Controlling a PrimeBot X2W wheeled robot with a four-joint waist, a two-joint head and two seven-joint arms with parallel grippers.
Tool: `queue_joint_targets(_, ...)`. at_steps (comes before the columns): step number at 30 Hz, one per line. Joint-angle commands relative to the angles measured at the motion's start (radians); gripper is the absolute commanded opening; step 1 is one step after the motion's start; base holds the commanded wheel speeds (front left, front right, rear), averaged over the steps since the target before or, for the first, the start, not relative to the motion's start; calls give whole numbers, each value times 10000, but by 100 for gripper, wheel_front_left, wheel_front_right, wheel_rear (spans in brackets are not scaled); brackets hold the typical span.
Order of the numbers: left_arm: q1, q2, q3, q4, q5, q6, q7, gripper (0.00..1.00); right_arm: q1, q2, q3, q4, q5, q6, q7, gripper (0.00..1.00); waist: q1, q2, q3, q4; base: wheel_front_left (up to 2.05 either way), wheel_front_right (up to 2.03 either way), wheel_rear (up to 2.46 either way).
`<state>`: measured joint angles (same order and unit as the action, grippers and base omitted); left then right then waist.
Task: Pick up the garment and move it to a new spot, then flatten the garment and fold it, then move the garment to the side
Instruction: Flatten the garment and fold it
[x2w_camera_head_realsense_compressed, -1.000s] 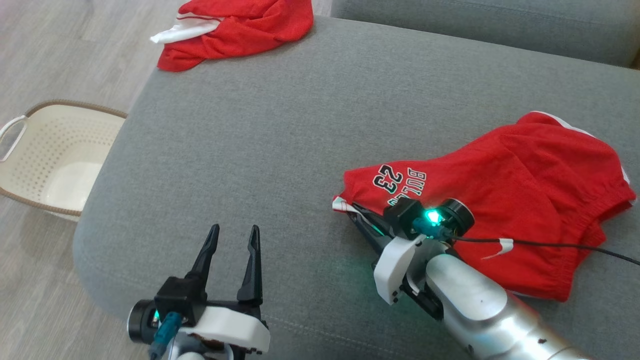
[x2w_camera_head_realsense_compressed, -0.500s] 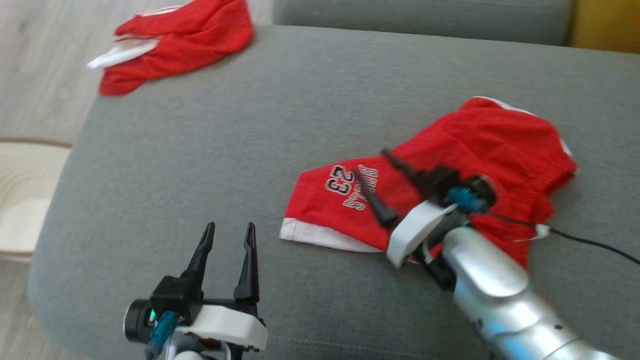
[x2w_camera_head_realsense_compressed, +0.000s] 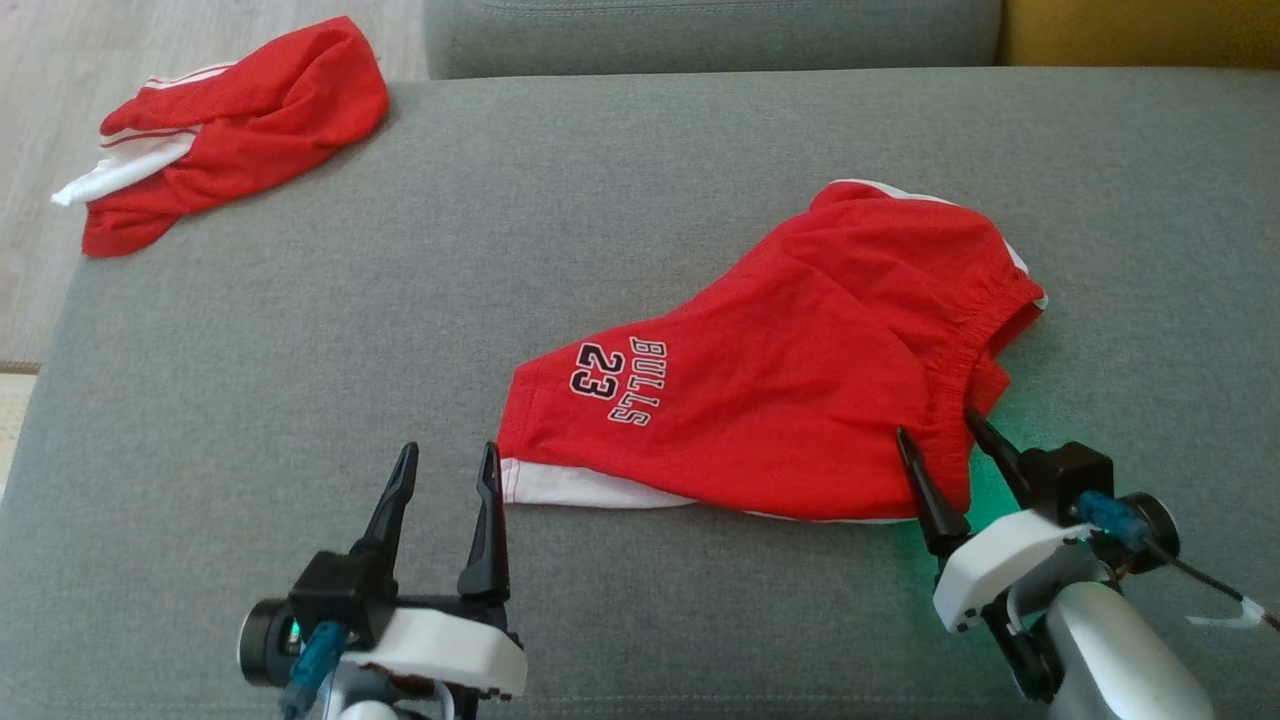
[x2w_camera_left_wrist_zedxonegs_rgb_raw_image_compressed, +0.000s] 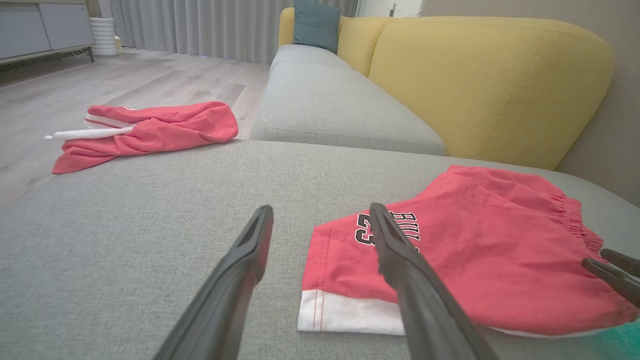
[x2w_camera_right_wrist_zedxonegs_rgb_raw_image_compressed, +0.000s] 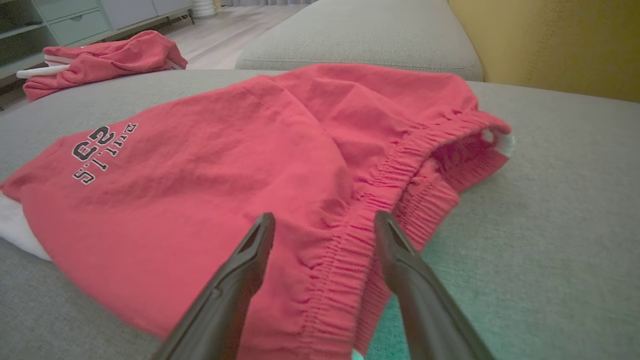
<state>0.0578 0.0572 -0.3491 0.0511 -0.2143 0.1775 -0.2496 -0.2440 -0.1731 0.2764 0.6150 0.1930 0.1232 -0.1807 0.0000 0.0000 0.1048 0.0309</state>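
Red crinkled shorts (x2w_camera_head_realsense_compressed: 800, 400), waistband (x2w_camera_head_realsense_compressed: 985, 322) elastic-gathered, lie on nubby grey cushion (x2w_camera_head_realsense_compressed: 300, 350).

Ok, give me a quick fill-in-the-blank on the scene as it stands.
The number printed on the red shorts is ____.
The left gripper and the right gripper both have their jaws ____.
The right gripper straddles the shorts' elastic ____.
The other red garment lies toward the grey cushion's far ____ corner.
Missing: 23; open; waistband; left.

Red shorts (x2w_camera_head_realsense_compressed: 800, 400) – white hem, black-and-white lettering – on grey sofa (x2w_camera_head_realsense_compressed: 600, 230).
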Motion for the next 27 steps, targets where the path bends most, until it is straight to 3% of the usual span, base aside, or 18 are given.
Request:
queue_joint_targets(1, -274, -70, 295, -347, 27, 29, -122, 100, -114, -129, 73, -477, -24, 75, 167, 100, 0, 0, 14, -32, 0, 0, 0)
queue_joint_targets(6, -338, -70, 221, -275, 32, -21, -122, 100, 248, -228, 79, -1012, 256, 75, 1119, 100, 0, 0, -18, 54, 0, 0, 0)
queue_joint_targets(8, -334, -70, 203, -238, 48, -31, -122, 100, 369, -235, 148, -1103, 590, 75, 1669, 82, 0, 0, -57, 167, 0, 0, 0)
queue_joint_targets(10, -307, -70, 204, -219, 47, -19, -122, 100, 490, -295, 147, -1206, 933, 75, 2152, 46, 0, 0, -109, 283, 0, 0, 0)
queue_joint_targets(13, -245, -70, 211, -208, 38, -5, -122, 100, 653, -424, 115, -1403, 1274, 75, 2655, 32, 0, 0, -175, 434, 0, 0, 0)
queue_joint_targets(15, -214, -70, 208, -218, 34, 1, -122, 100, 709, -510, 58, -1531, 1367, 75, 2805, 16, 0, 0, -198, 519, 0, 0, 0)
queue_joint_targets(16, -203, -70, 203, -221, 32, 0, -122, 100, 712, -538, 17, -1591, 1382, 75, 2827, 4, 0, 0, -205, 552, 0, 0, 0)
queue_joint_targets(17, -194, -70, 199, -227, 31, 1, -122, 100, 697, -564, -33, -1654, 1359, 75, 2798, 0, 0, 0, -211, 581, 0, 0, 0)
queue_joint_targets(27, -156, -70, 139, -240, 40, -12, -122, 100, -249, -284, -743, -1334, 925, 75, 2469, 0, 0, 0, -166, 752, 0, 0, 0)
